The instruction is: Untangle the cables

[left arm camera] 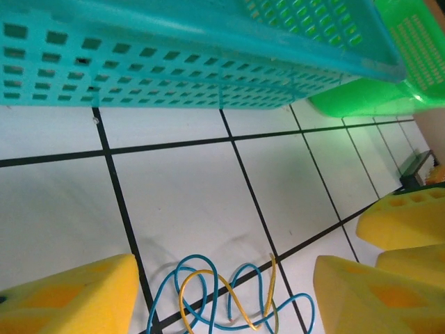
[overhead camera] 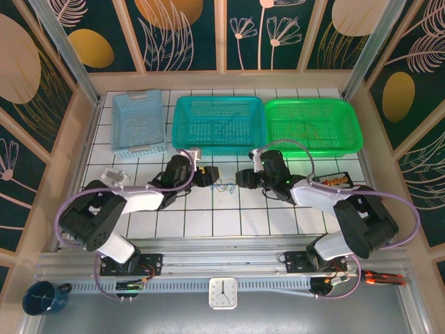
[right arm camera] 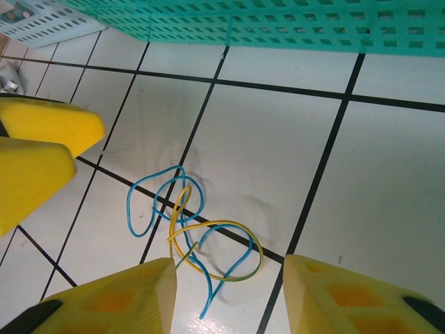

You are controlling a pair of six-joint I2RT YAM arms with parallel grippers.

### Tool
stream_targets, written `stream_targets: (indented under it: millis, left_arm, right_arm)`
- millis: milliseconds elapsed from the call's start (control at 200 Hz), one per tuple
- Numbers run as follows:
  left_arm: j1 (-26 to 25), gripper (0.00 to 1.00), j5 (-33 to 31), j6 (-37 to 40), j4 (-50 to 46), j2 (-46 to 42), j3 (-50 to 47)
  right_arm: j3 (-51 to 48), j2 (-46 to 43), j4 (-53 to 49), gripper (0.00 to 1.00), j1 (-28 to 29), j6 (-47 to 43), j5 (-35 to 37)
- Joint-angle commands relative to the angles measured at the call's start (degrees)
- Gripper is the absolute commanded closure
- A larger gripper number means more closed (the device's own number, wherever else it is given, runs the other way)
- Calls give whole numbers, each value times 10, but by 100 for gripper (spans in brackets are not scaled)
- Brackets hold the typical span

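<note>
Three baskets sit along the far side of the white tiled table (overhead camera: 208,223) in the top view: light blue basket (overhead camera: 139,122), teal basket (overhead camera: 219,125), green basket (overhead camera: 313,125). In front of the teal one, the left gripper (overhead camera: 213,174) and right gripper (overhead camera: 240,179) face each other low over the tiles, with the cables (overhead camera: 224,186) between them. From above the cables read as a tiny bluish squiggle and the finger gaps are too small to judge. The left wrist view gives the detail. The left gripper (left arm camera: 226,278) is spread wide, its yellow fingers (left arm camera: 69,299) either side of the cables (left arm camera: 222,296) and touching neither cord, and the right arm's fingers show at the right edge. The right wrist view looks from the opposite side. The right gripper (right arm camera: 229,271) is also open, nothing pinched, and the cables (right arm camera: 191,233) lie flat just ahead of its tips, with the loose ends reaching into the gap. In that view they are two thin cords, a blue cord (right arm camera: 139,198) in several loops and a yellow cord (right arm camera: 229,224) in one wide loop, and they cross each other near the middle across a black grout line.
</note>
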Motion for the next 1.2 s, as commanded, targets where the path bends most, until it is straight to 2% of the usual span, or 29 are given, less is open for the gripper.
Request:
stream_targets:
  millis: [0,250,345,626,881,966,1126,1196]
  left_arm:
    - [-9,37,-9,13,-6,20,13]
    - [-12,44,-3,15,1,35,12]
    - [-12,51,-1,17,2,40,12]
    - [-13,56,6,16,18,57,9]
    - [-12,75,9,18,24,65,8]
    - [-12,78,10,18,27,68,8]
    - [-12,94,12,20,30,74,9]
    - [-12,95,14,20,32,75,10]
  right_arm:
    - [-9,7,7,57,-1,-18,22]
    - [-3,42,7,59,1,-34,29]
    - [5,58,3,58,6,-42,34]
    - [33,99,-7,58,31,-63,58]
    - [56,124,-4,57,37,-66,59]
    - [62,132,-1,57,38,-67,57]
    - [76,147,0,56,39,-69,55]
    - [80,150,2,56,38,-68,50]
